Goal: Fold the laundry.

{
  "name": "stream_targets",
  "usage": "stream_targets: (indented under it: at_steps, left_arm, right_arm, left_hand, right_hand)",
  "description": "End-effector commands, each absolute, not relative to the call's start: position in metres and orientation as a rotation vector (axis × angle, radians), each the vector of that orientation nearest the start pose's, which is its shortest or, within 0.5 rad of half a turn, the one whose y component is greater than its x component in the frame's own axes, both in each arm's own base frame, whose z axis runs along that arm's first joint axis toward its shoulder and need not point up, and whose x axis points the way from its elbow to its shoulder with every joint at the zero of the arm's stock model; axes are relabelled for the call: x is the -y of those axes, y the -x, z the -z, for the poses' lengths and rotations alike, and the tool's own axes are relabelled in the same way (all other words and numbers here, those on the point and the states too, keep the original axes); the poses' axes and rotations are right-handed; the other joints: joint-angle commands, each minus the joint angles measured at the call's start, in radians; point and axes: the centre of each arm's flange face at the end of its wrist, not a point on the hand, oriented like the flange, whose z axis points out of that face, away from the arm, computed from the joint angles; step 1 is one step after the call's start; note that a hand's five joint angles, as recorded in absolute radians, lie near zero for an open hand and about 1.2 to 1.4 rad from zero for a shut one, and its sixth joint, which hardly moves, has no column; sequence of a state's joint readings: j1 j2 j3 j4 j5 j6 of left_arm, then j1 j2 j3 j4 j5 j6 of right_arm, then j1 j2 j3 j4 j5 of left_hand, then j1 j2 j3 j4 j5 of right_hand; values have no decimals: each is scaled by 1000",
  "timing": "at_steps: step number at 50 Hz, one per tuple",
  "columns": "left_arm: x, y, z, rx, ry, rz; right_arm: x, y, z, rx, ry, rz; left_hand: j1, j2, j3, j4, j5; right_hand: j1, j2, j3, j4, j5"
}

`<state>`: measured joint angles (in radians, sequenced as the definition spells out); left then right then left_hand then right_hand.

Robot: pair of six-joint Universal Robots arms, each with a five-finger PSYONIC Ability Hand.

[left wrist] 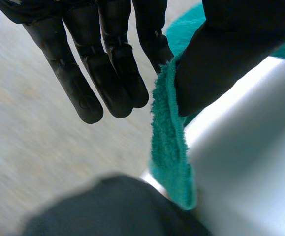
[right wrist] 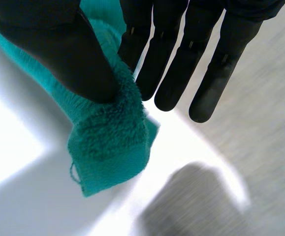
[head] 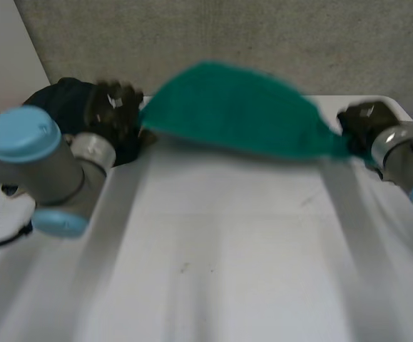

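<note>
- towel (head: 238, 110) held up off the surface (head: 213, 242), stretched between both hands near the far edge
- left hand (head: 113, 107): thumb pinches the towel's left end against a finger, other fingers straight
- right hand (head: 366, 121): same pinch on the right corner
- risk: both grips are shallow and near the hem, so pulling apart could slip a corner, and the towel would land crooked or on the dark cloth (head: 60, 96)

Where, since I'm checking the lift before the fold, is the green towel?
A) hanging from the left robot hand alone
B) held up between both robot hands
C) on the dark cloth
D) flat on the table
B: the towel stretches in the air above the table, one end pinched by the left robot hand and the other by the right robot hand.
</note>
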<state>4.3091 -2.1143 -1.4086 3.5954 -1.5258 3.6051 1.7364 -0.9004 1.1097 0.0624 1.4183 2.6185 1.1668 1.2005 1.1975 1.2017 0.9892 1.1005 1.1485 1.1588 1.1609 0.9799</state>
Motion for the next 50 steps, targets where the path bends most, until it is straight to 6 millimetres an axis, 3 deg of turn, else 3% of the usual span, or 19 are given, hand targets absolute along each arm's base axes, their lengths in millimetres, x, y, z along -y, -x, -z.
stream_targets:
  at_steps: [1,4,11,16,20,25,28,31,40,43,45,50]
  left_arm:
    - [301,279,-189,-2041,-1005,2166]
    - [293,274,-203,-2041,-994,2174]
    - [278,269,-237,-2038,-947,2243]
    - [274,267,-263,-2021,-877,2336]
    - [272,268,-283,-1979,-839,2418]
    - [272,274,-299,-1937,-822,2485]
    - [272,278,-305,-1914,-824,2511]
    - [273,279,-305,-1914,-826,2512]
    - [277,277,-302,-1924,-815,2499]
    - [278,276,-302,-1925,-810,2498]
    - [277,276,-303,-1923,-808,2502]
    - [275,273,-312,-1903,-788,2526]
  right_arm:
    - [369,-204,-168,-2550,1025,1617]
    - [367,-190,-176,-2576,986,1627]
    - [352,-178,-203,-2532,921,1784]
    - [339,-176,-205,-2523,905,1787]
    - [328,-178,-195,-2521,923,1717]
    - [314,-183,-178,-2509,952,1619]
    - [317,-184,-172,-2495,952,1646]
    - [330,-185,-152,-2486,955,1683]
    - [359,-190,-123,-2482,960,1725]
    - [362,-195,-118,-2473,976,1717]
    - [363,-195,-119,-2472,975,1724]
    - [363,-191,-133,-2469,940,1777]
  left_hand:
    - [229,196,199,195,233]
    - [229,196,199,195,233]
    - [229,196,199,195,233]
    - [229,196,199,195,233]
    - [229,196,199,195,233]
    - [229,196,199,195,233]
    - [229,196,199,195,233]
    - [229,196,199,195,233]
    - [229,196,199,195,233]
    - [229,196,199,195,233]
    - [229,196,199,195,233]
    - [229,196,199,195,233]
  right_hand:
    - [-349,-397,-407,-409,-403]
    - [-639,-687,-697,-699,-693]
    - [-751,-799,-809,-812,-805]
    - [-792,-840,-851,-853,-846]
    - [-754,-802,-813,-815,-808]
    - [-567,-615,-625,-627,-621]
    - [-552,-600,-610,-612,-606]
    - [-479,-527,-537,-539,-533]
    - [-305,-353,-364,-366,-359]
    - [-151,-199,-209,-211,-205]
    - [293,245,235,233,239]
    - [296,248,238,235,242]
